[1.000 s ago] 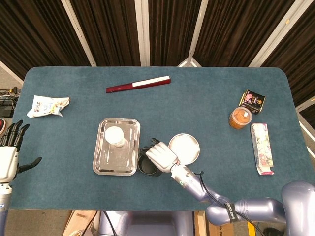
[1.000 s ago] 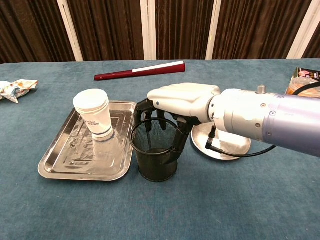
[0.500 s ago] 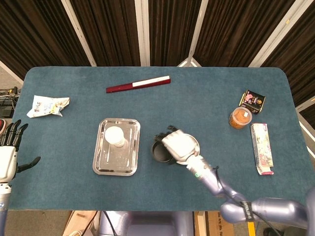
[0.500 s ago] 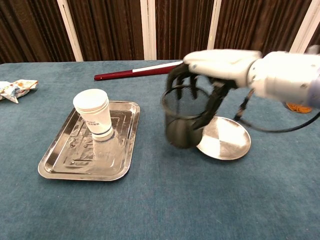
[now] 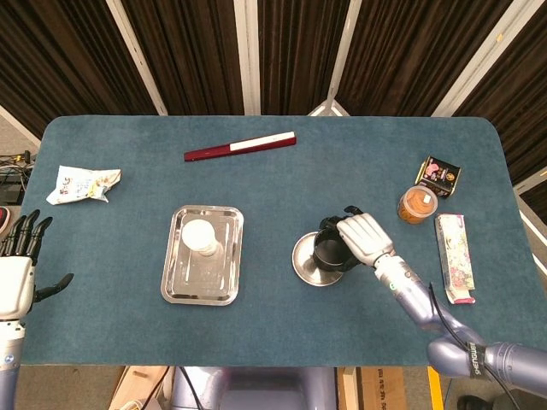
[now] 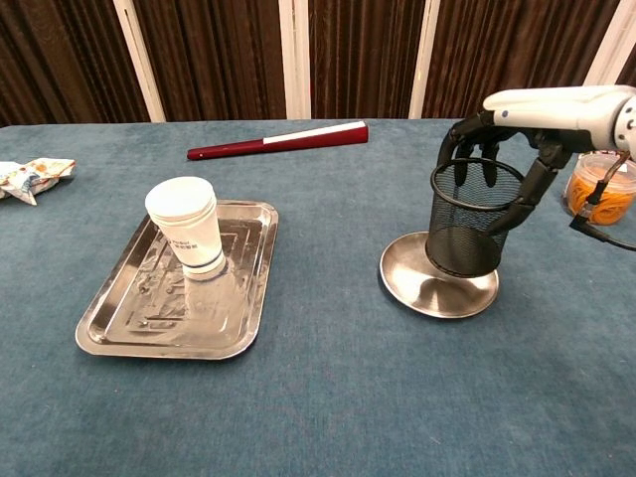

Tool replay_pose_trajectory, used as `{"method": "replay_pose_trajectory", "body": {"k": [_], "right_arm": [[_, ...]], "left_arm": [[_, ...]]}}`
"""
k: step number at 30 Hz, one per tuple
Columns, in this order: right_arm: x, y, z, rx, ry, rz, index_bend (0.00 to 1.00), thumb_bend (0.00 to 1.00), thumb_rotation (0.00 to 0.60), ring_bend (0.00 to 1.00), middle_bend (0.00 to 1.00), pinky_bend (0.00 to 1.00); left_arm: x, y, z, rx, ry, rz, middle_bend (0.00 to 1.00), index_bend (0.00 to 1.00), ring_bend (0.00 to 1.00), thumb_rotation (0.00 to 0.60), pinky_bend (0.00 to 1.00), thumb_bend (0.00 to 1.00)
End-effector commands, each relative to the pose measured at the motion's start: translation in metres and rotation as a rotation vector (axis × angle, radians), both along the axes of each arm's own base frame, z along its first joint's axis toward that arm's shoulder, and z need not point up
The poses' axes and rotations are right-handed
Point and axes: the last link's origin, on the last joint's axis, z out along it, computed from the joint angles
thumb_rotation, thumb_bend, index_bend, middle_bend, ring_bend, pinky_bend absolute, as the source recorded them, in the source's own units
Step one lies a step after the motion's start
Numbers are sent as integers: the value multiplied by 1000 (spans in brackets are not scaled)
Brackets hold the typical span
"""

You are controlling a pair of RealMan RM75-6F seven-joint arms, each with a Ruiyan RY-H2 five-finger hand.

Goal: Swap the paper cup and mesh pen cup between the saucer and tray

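The right robot hand (image 6: 527, 124) grips the empty mesh pen cup (image 6: 469, 219) over the saucer (image 6: 438, 287); the paper cup (image 6: 189, 228) stands in the tray (image 6: 119, 318).

Count on bench (image 5: 128, 359): 1 paper cup (image 5: 199, 235), 1 mesh pen cup (image 5: 328, 253), 1 tray (image 5: 175, 286), 1 saucer (image 5: 301, 265), 1 red-and-white stick (image 5: 240, 146), 1 orange jar (image 5: 417, 205), 3 packets (image 5: 82, 184) (image 5: 439, 175) (image 5: 454, 246).
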Motion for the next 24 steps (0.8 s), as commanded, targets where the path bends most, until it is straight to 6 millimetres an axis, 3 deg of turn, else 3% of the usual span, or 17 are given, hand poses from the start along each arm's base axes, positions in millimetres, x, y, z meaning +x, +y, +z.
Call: {"method": "replay_pose_trajectory", "body": {"k": [1, 6, 12, 17, 20, 24], "right_arm": [[-6, 0, -7, 16, -5, 0, 418, 0, 600, 445, 451, 144], [-8, -4, -16, 22, -15, 10, 337, 0, 600, 393, 402, 92], [-11, -4, -23, 35, -16, 9, 23, 0, 600, 48, 55, 0], [-15, -5, -18, -4, 11, 23, 0, 0, 600, 0, 0, 0], [-26, 0, -4, -33, 81, 12, 0, 0, 600, 0, 0, 0], [-55, 22, 35, -121, 176, -59, 0, 0, 600, 0, 0, 0]], "left_arm": [[0, 0, -1, 2, 4, 1, 0, 112, 0, 600, 164, 87], [0, 1, -3, -1, 8, 4, 0, 112, 0, 600, 164, 87], [0, 1, -2, -2, 6, 6, 0, 112, 0, 600, 164, 87], [-1, 2, -2, -6, 6, 8, 0, 112, 0, 600, 164, 87], [-1, 2, -2, -5, 5, 9, 0, 112, 0, 600, 164, 87], [-3, 2, -1, -19, 10, 14, 0, 118, 0, 600, 164, 87]]}}
